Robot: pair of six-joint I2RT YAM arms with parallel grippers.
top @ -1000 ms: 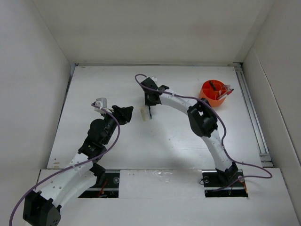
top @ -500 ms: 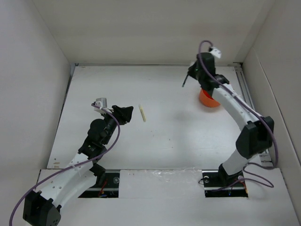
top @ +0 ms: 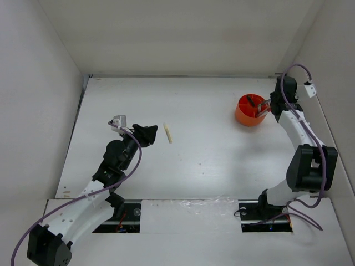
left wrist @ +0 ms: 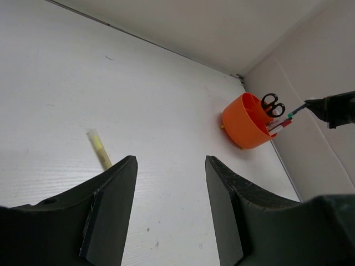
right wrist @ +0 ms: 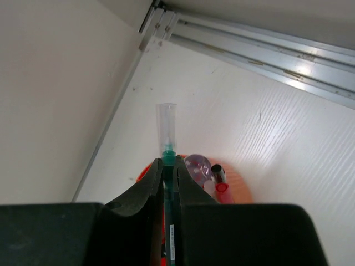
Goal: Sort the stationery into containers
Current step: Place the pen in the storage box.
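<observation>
Right wrist view: our right gripper point(right wrist: 165, 169) pinches a slim green pen point(right wrist: 167, 151) by its barrel, which we judge light, stiff, slick; left gripper point(left wrist: 170, 166) gapes empty.

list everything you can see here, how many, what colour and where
organiser: one, orange, far right of the table
scissors: one pair, black handles, standing in the organiser
red pens: seemingly two, red, in the organiser
marker: one, pale yellow, lying on the table left of centre
pen: one, green with clear cap, held by the right gripper
table: one, white
cables: two, purple, along the arms
left gripper: one, black, open, near the marker
right gripper: one, black, shut on the pen
</observation>
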